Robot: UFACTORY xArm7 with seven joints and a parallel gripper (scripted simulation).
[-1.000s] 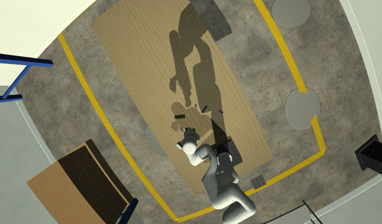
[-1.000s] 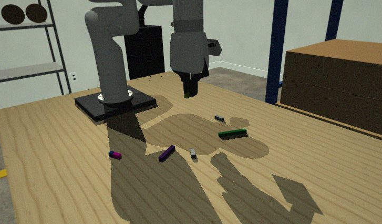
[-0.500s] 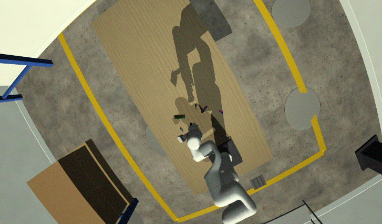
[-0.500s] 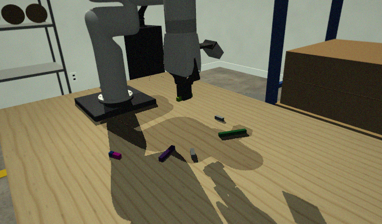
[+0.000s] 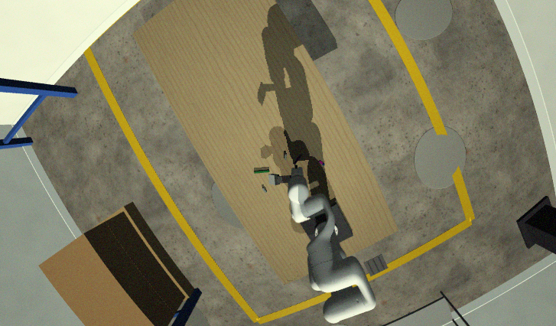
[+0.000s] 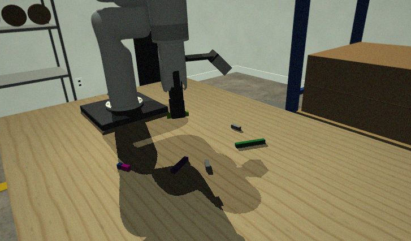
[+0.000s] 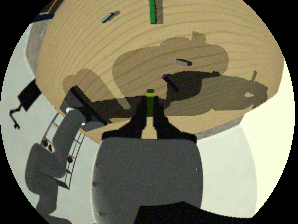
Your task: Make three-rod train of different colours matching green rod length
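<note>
My gripper (image 6: 177,115) (image 7: 150,102) is shut on the lime rod (image 6: 186,113) (image 7: 150,93) and holds it above the table near the arm's base; the rod sticks out on both sides of the fingers. The green rod (image 5: 261,171) (image 6: 250,143) (image 7: 153,11) lies alone. One grey rod (image 5: 264,188) (image 6: 236,127) (image 7: 107,17) lies beyond it, another grey rod (image 5: 284,154) (image 6: 207,164) (image 7: 183,62) near the purple rod (image 6: 179,164) (image 7: 170,83), which lies slanted in shadow. The blue rod (image 6: 119,166) and the magenta rod (image 5: 321,162) (image 6: 125,167) lie end to end, any gap too small to tell.
The arm's black base plate (image 6: 96,116) stands on the wooden table (image 5: 215,101) (image 6: 66,194). The arm's shadow falls over the purple rod and close to the magenta rod. A large brown box (image 5: 75,275) (image 6: 356,89) stands beyond the table's edge.
</note>
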